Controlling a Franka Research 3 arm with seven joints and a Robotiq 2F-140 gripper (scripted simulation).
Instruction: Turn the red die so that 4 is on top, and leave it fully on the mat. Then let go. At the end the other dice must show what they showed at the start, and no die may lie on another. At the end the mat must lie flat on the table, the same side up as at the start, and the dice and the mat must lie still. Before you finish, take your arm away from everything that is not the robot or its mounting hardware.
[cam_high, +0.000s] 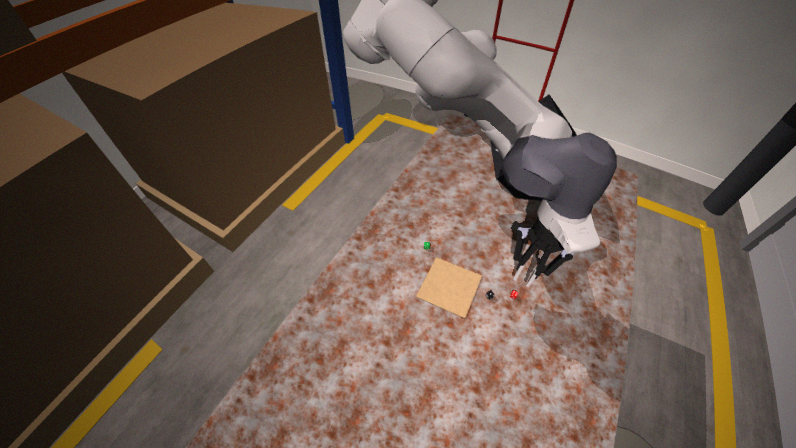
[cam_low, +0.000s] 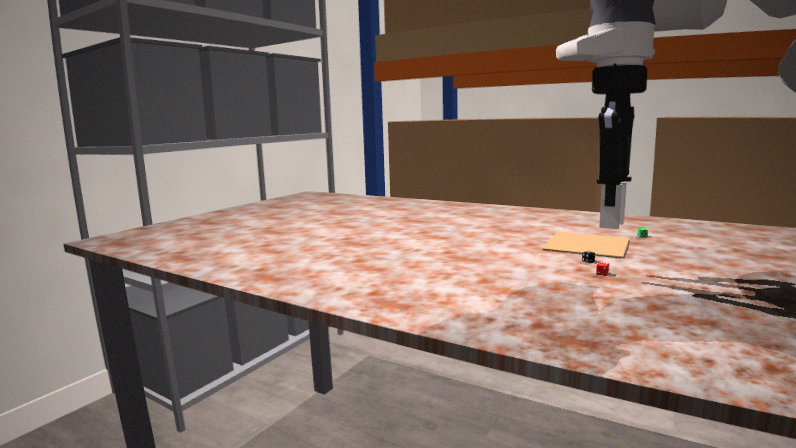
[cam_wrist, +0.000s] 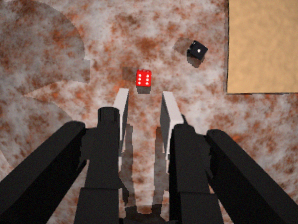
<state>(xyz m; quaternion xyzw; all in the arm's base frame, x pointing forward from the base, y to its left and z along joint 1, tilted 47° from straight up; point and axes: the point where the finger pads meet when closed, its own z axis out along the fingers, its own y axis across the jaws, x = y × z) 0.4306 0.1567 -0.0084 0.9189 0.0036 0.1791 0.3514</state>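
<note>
The red die (cam_high: 514, 293) lies on the table, off the tan mat (cam_high: 449, 286), on the side away from the green die. It also shows in the exterior view (cam_low: 602, 268) and in the wrist view (cam_wrist: 143, 79); its top face shows six pips. My gripper (cam_high: 526, 275) hangs above the table, pointing down, well above the red die. In the wrist view its fingers stand a narrow gap apart with nothing between them, and the red die shows just beyond the tips. The mat (cam_wrist: 262, 36) lies flat.
A black die (cam_high: 490, 294) lies between the red die and the mat's edge, close to both (cam_wrist: 196, 50). A green die (cam_high: 427, 245) (cam_low: 641, 232) lies on the table beyond the mat's far corner. Large boxes and a shelf stand off the table.
</note>
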